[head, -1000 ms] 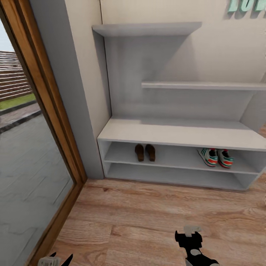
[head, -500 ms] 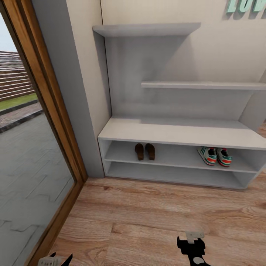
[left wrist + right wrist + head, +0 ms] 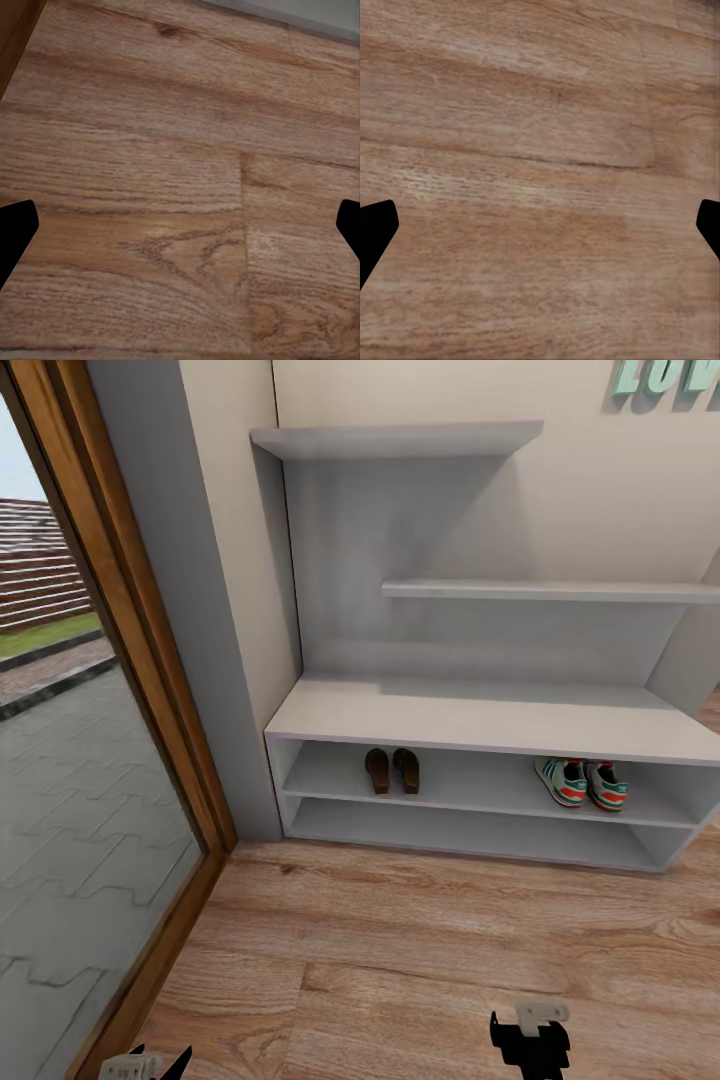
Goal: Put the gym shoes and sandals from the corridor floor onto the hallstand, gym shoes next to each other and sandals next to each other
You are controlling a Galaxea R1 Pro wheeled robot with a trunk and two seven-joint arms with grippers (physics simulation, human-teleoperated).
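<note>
My left gripper (image 3: 180,225) hung wide open and empty above the corridor floor (image 3: 150,150), its black fingertips (image 3: 15,232) far apart. My right gripper (image 3: 540,225) was spread the same way over bare planks, holding nothing. Ahead stood the hallstand (image 3: 480,720) against the wall. On its upper open shelf the two sandals (image 3: 392,770) lay side by side toward the left, and the two gym shoes (image 3: 582,782) sat together toward the right, well apart from the sandals.

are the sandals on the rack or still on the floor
On the rack: both sandals sit side by side on the hallstand upper open shelf, left of the gym shoes.
</note>
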